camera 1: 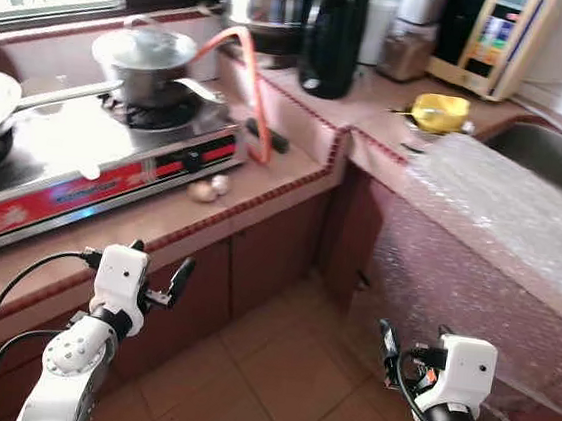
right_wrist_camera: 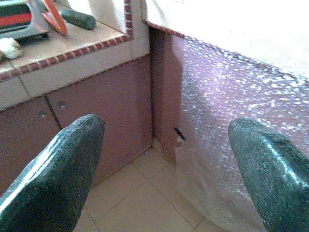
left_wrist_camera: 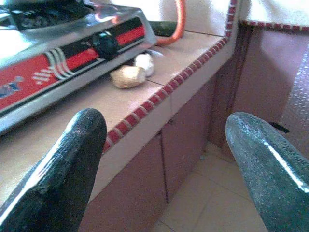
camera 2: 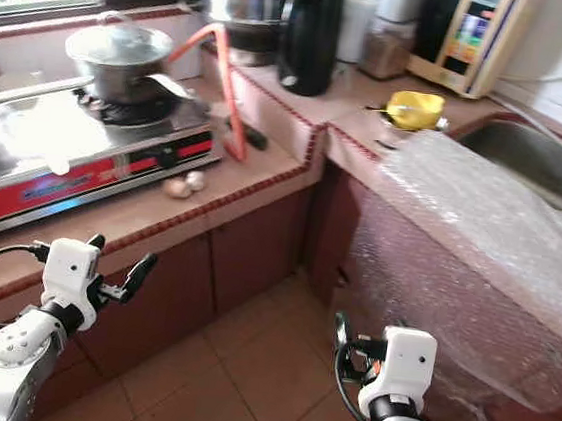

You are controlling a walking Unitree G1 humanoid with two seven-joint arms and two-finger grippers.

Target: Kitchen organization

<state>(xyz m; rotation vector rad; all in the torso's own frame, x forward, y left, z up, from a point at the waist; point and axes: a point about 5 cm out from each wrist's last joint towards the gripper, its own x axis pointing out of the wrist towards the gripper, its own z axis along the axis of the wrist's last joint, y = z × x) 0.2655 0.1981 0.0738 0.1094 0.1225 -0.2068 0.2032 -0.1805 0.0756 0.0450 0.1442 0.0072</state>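
My left gripper [camera 1: 158, 276] hangs with its black fingers spread wide, just below the near edge of the tiled counter [camera 1: 263, 194]. Ahead of it, on the counter, two small pale lumps [camera 1: 208, 188] (garlic or ginger, I can't tell which) lie touching each other right beside the front of the red-and-silver gas stove [camera 1: 85, 165]. A lidded steel pot [camera 1: 146, 56] sits on the far burner, and an orange gas hose [camera 1: 254, 87] curves down to the stove's right. My right gripper [camera 1: 412, 350], fingers also apart, hovers at about counter height, near the bubble wrap [camera 1: 501, 224] draped over the right-hand counter. A yellow bowl [camera 1: 439, 112] sits beyond the wrap.
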